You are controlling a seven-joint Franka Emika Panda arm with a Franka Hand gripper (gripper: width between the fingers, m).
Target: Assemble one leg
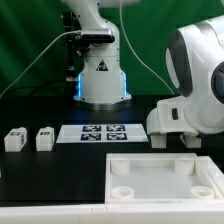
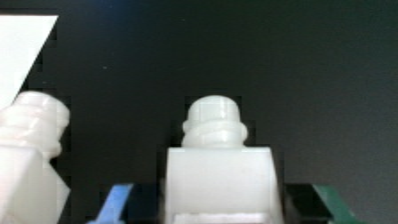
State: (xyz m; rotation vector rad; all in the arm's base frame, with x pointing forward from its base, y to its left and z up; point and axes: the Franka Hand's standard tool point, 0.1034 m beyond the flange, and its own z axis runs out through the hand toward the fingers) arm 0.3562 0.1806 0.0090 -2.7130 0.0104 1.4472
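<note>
In the wrist view a white leg [image 2: 221, 160] lies on the black table between my fingers, its ribbed screw end pointing away. My gripper [image 2: 228, 206] straddles it, with the blue fingertip [image 2: 119, 202] on one side and the green one on the other. A dark gap shows on each side, but the jaws are closed on the leg. A second leg [image 2: 32, 140] lies close beside it. In the exterior view two more legs [image 1: 14, 140] [image 1: 44, 138] stand at the left. There the arm's white body [image 1: 195, 85] hides my fingers but not the legs under them.
The large white top with corner holes [image 1: 165, 178] lies at the front of the exterior view, and the marker board's edge shows in the wrist view [image 2: 22, 50]. The marker board [image 1: 100, 132] lies mid-table. The robot base [image 1: 102, 75] stands behind it.
</note>
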